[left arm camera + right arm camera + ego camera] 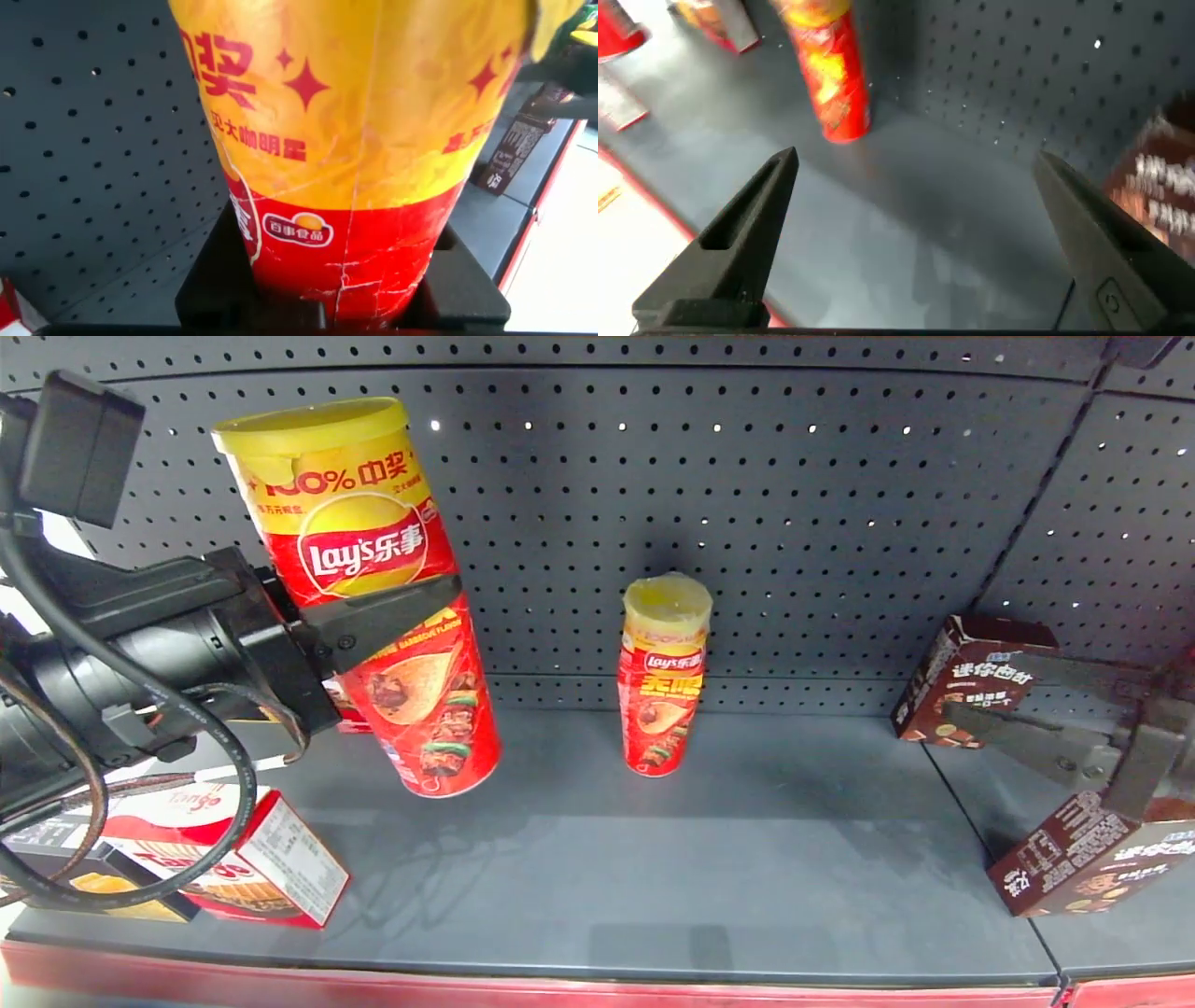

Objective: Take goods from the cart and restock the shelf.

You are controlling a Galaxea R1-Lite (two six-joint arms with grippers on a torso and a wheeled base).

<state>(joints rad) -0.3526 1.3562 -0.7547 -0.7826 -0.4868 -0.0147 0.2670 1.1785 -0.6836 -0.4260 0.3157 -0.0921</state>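
Note:
My left gripper (387, 616) is shut on a tall red and yellow chip can (364, 569), held tilted just above the left part of the grey shelf (700, 859). In the left wrist view the can (355, 140) sits between the black fingers (224, 289). A second, matching chip can (663, 677) stands upright at the back middle of the shelf, also seen as the can (831, 75) in the right wrist view. My right gripper (990, 700) hovers at the right end of the shelf, open, with nothing between its fingers (747, 224).
A red and white box (261, 859) lies on the shelf's front left, under my left arm. Two brown boxes (971, 677) (1092, 859) sit at the right, close to my right gripper. A pegboard wall (794, 504) backs the shelf. Bare shelf lies between the cans.

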